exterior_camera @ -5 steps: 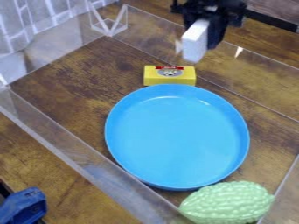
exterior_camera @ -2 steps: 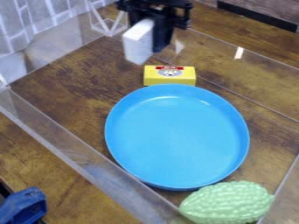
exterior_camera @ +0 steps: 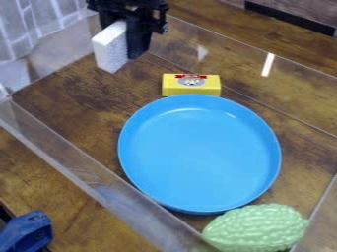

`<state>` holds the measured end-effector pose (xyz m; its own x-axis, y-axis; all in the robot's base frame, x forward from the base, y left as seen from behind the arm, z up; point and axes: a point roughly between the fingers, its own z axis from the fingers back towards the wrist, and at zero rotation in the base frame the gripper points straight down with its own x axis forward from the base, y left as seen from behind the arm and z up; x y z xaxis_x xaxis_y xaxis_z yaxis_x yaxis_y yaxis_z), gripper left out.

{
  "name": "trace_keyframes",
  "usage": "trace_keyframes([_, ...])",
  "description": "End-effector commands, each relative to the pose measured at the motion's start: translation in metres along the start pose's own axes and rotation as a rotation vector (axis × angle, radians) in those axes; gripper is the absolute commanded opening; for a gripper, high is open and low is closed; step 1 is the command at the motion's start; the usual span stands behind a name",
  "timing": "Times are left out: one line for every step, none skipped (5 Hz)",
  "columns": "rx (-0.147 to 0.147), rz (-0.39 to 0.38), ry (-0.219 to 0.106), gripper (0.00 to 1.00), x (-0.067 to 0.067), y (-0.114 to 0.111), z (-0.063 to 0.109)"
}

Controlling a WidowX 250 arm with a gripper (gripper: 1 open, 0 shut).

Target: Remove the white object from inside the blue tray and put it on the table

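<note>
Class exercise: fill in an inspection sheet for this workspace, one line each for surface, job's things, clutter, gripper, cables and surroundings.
Surface: dark wood-grain table, bare between items.
Job's things: white object held above the table, outside the blue tray; tray holds nothing.
Clutter: yellow box just behind the tray; green bumpy object at the tray's near right edge.
Gripper: gripper shut on the white object, upper left.
Cables: nothing seen.
Surroundings: clear acrylic walls; blue item outside, bottom left.

The tool (exterior_camera: 129, 37), gripping the white object (exterior_camera: 110, 46), now sits farther left, beyond the yellow box (exterior_camera: 191, 85).
</note>
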<state>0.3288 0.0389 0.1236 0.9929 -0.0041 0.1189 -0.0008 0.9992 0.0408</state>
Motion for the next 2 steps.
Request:
trace_keyframes([0.028,0.018,-0.043,0.0,0.001,0.014,0.009])
trace_keyframes([0.038,0.019,-0.025,0.0,-0.001,0.018,-0.002])
